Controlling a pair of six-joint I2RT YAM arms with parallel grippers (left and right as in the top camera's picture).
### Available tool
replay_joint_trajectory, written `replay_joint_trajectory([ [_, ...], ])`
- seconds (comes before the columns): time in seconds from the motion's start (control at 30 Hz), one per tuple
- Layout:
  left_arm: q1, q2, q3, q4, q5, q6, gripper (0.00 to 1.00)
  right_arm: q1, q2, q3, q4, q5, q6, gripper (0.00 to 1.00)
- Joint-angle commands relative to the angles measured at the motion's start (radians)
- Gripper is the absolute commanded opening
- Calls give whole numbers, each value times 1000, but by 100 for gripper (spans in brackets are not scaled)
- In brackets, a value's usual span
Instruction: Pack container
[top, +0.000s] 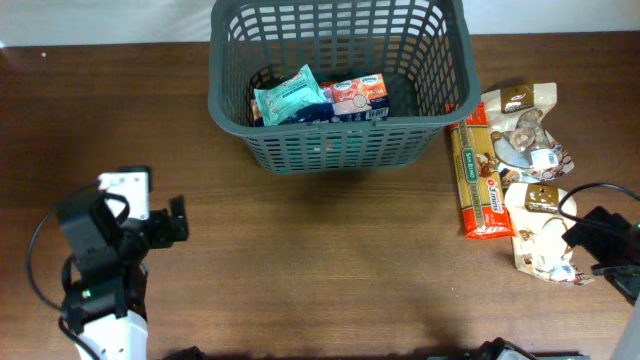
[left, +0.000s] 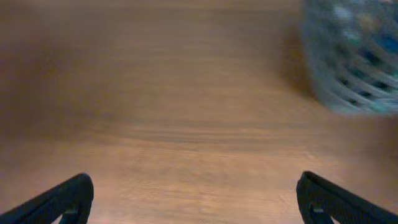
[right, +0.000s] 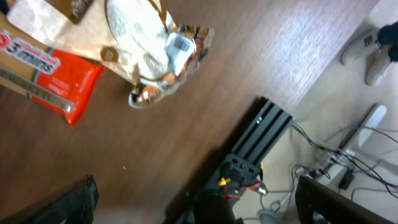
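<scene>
the basket (top: 330, 140) sits at the far side of the counter (top: 320, 270) with 2 packs (top: 300, 95) in it; the left claw (left: 196, 193) and the right claw (right: 196, 199) are open and hold nothing; the soft bag (right: 143, 37) lies near the counter edge; a bad push could knock it off

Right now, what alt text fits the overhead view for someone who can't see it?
A dark grey basket at the top of a wooden table holds a teal packet and an orange packet. To its right lie a long pasta packet and two beige pouches. The left arm waits at lower left, the right arm by the lower pouch.
</scene>
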Motion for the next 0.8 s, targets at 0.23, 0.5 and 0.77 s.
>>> replay_joint_trajectory([
  [0.23, 87, -10, -44, 96, -89, -189, 99, -6, 15, 3, 253, -42, 45, 99],
  [0.5, 86, -10, -44, 113, -97, -188, 99, -6, 144, 3, 445, -211, -205, 99],
  [0.77, 86, -10, -44, 113, -96, -188, 99, -6, 379, 3, 517, -268, -389, 99],
])
